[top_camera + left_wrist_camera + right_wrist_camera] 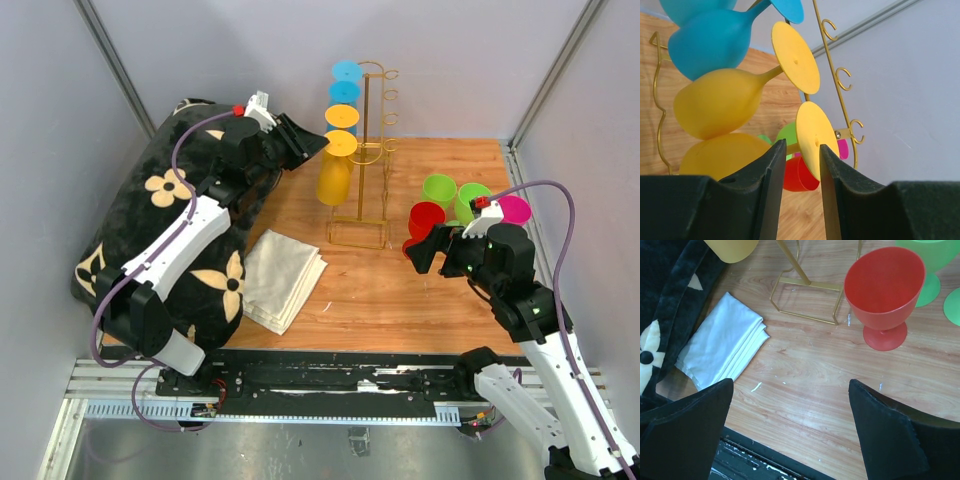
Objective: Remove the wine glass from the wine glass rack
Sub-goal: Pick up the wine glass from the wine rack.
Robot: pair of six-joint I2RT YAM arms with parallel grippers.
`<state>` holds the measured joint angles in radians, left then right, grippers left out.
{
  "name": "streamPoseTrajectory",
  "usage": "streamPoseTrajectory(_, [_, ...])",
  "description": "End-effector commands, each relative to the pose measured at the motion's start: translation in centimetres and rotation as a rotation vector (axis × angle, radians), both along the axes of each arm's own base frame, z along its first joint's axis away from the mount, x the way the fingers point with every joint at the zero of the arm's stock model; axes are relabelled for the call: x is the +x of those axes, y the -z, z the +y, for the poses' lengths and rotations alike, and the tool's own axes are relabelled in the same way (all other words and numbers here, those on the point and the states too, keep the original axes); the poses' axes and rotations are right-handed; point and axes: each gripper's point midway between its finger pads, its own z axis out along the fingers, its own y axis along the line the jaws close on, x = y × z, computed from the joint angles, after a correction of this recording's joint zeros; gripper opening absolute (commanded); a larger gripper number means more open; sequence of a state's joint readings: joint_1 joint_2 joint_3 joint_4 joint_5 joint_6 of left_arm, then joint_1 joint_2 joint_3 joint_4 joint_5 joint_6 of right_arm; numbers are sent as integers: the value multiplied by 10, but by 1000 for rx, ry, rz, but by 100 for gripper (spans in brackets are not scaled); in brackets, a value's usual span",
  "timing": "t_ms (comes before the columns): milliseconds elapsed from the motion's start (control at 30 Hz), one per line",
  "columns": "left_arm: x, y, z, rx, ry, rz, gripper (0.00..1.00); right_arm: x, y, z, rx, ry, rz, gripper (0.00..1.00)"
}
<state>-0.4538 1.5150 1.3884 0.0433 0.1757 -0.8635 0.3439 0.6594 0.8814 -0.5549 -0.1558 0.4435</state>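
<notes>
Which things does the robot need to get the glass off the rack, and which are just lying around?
Needed: wine glass rack, lowest yellow wine glass, left claw around the edge of its foot.
Lying about: folded cloth, black flowered cushion, red glass, green glasses, pink glass, idle right claw.

Glasses (334, 182) hang on the rack (365, 120); cloth (283, 278) lies left.

One rack (365, 200), two blue glasses (715, 37), two yellow glasses (715, 102), two green glasses (438, 188), one red (884, 287), one pink (516, 209).
</notes>
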Motion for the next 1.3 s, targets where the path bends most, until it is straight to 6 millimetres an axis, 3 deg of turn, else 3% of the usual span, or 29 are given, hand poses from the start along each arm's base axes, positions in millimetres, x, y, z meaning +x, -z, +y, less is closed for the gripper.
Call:
streamPoseTrajectory(0, [6, -14, -3, -22, 17, -28, 36, 0, 6, -6, -16, 27, 11, 99])
streamPoseTrajectory(500, [8, -13, -2, -27, 6, -21, 25, 0, 7, -8, -20, 34, 12, 99])
streamPoseTrajectory(867, [5, -26, -1, -42, 5, -35, 8, 0, 8, -7, -18, 36, 19, 99])
streamPoseTrajectory(1267, [-2, -43, 3, -131, -11, -40, 0, 1, 6, -7, -16, 36, 14, 99])
